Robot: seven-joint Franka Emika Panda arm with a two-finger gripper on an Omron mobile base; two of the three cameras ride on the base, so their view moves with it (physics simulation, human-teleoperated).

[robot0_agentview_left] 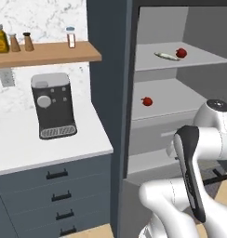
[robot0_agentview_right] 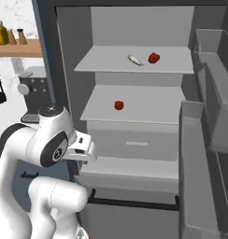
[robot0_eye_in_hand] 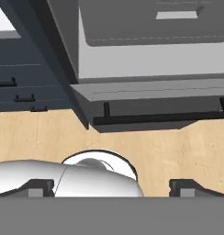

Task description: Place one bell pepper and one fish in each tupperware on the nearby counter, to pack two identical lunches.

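Inside the open fridge, a red bell pepper (robot0_agentview_left: 181, 53) (robot0_agentview_right: 153, 58) lies on the top shelf beside a pale fish (robot0_agentview_left: 166, 56) (robot0_agentview_right: 134, 59). A second red bell pepper (robot0_agentview_left: 147, 101) (robot0_agentview_right: 118, 105) sits on the middle shelf. My gripper (robot0_eye_in_hand: 114, 187) is open with nothing between its fingers, and it points down at the floor in front of the fridge's bottom drawer. It hangs well below and in front of the shelves. The white counter (robot0_agentview_left: 50, 148) stretches left of the fridge. The tupperware is out of view.
A dark coffee machine (robot0_agentview_left: 52, 105) stands on the counter under a wooden shelf (robot0_agentview_left: 45, 53) holding jars. Dark drawers (robot0_agentview_left: 57, 195) sit below the counter. The open fridge door (robot0_agentview_right: 200, 163) stands at the right. Wood floor (robot0_eye_in_hand: 178, 151) lies below.
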